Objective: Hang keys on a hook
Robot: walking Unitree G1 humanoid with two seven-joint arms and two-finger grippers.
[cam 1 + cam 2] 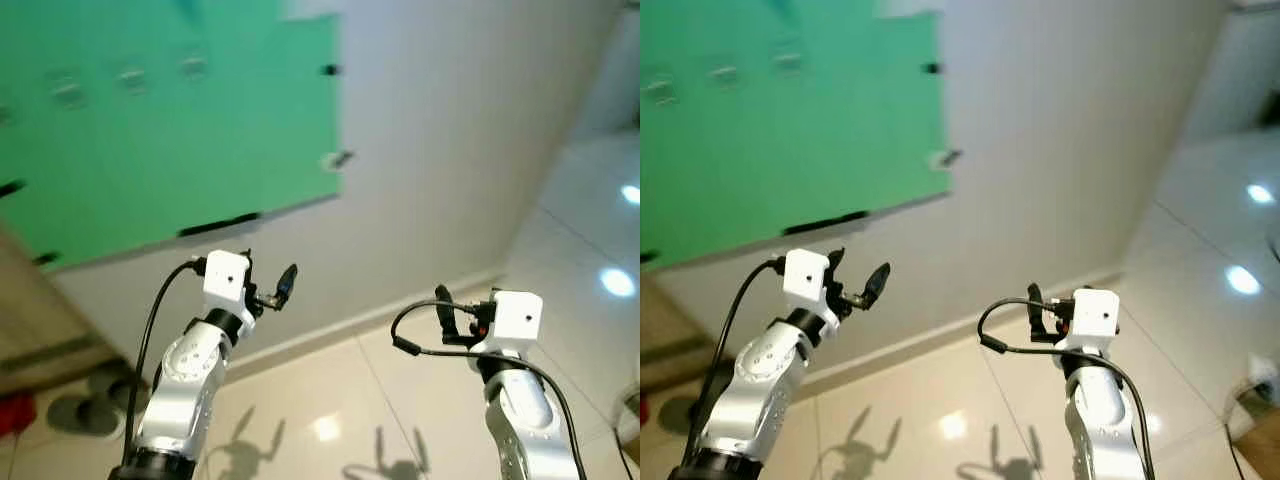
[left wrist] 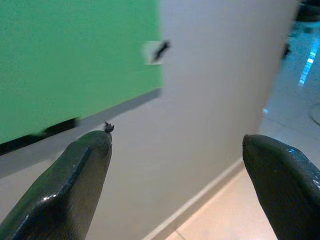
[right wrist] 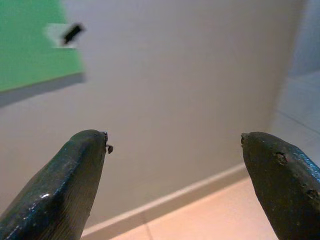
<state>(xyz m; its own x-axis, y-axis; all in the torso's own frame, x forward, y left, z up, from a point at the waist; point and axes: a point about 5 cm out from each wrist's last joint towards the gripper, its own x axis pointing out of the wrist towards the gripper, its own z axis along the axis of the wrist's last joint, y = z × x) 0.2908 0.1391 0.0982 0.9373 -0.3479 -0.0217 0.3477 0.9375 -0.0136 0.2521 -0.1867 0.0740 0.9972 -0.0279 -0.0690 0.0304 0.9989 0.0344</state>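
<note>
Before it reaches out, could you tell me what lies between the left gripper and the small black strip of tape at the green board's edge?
Nothing: the left eye view shows bare grey wall between the open left gripper and the strip of tape at the green board's edge.

A small black strip of tape holds the green board's edge to the wall.
</note>
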